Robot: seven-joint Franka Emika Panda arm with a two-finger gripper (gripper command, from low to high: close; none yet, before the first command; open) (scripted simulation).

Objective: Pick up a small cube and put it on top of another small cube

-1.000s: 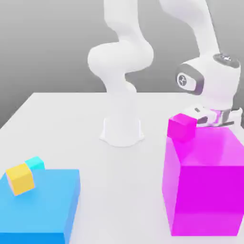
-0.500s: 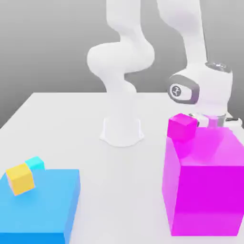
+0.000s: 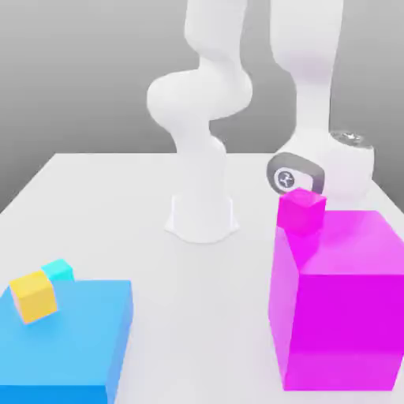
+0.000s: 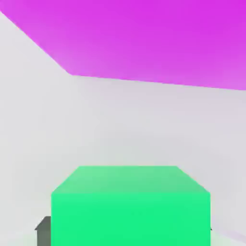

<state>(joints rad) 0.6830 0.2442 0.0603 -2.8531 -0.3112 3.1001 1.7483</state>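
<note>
The small cube, bright green, lies on the white table close in front of the hand camera. My gripper is shut on it, and a dark finger presses against its side. In the exterior view the arm's wrist hangs low behind the big magenta block, which hides the fingers and the green cube. The same block's wall rises just beyond the cube in the hand view.
A small magenta cube sits on the big magenta block's far left corner. At the exterior view's left, a small yellow cube rests on a big blue block, with a small cyan cube behind. The robot base stands mid-table.
The hand has sunk straight down behind the big magenta block, so its fingers have dropped out of the exterior view. The jaws have closed. The blocks and other cubes have not moved.
</note>
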